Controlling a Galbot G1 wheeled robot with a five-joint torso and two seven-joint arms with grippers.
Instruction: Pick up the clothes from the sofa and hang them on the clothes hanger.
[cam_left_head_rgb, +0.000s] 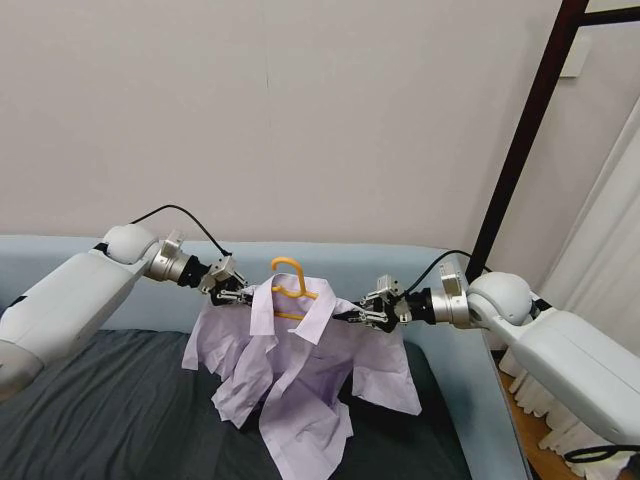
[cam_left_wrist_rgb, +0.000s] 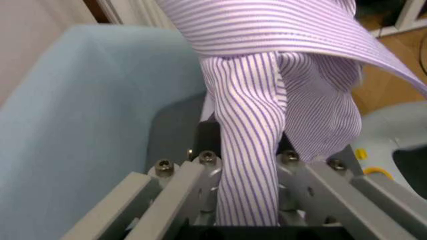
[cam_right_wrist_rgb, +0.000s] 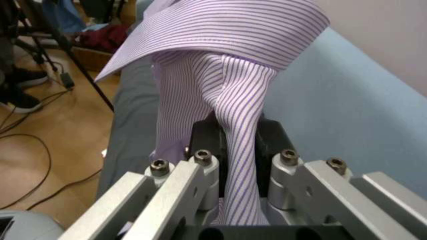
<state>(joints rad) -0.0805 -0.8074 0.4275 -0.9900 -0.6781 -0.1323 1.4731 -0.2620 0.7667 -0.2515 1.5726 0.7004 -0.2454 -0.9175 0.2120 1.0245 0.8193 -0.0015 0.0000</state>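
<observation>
A purple striped shirt (cam_left_head_rgb: 300, 375) hangs on a yellow hanger (cam_left_head_rgb: 291, 283), held up above the sofa (cam_left_head_rgb: 100, 420). My left gripper (cam_left_head_rgb: 236, 293) is shut on the shirt's left shoulder; the left wrist view has the striped cloth (cam_left_wrist_rgb: 250, 150) pinched between the fingers. On the other side, my right gripper (cam_left_head_rgb: 362, 315) is shut on the right shoulder, and its wrist view shows the cloth (cam_right_wrist_rgb: 233, 135) clamped the same way. The shirt's body and sleeves droop down toward the dark seat cushion.
The sofa has a light blue backrest (cam_left_head_rgb: 440, 265) and a dark grey seat. A dark wooden rack post (cam_left_head_rgb: 525, 135) rises at the right beside a white curtain (cam_left_head_rgb: 600, 260). Wooden floor with cables (cam_right_wrist_rgb: 40, 150) lies beyond the sofa.
</observation>
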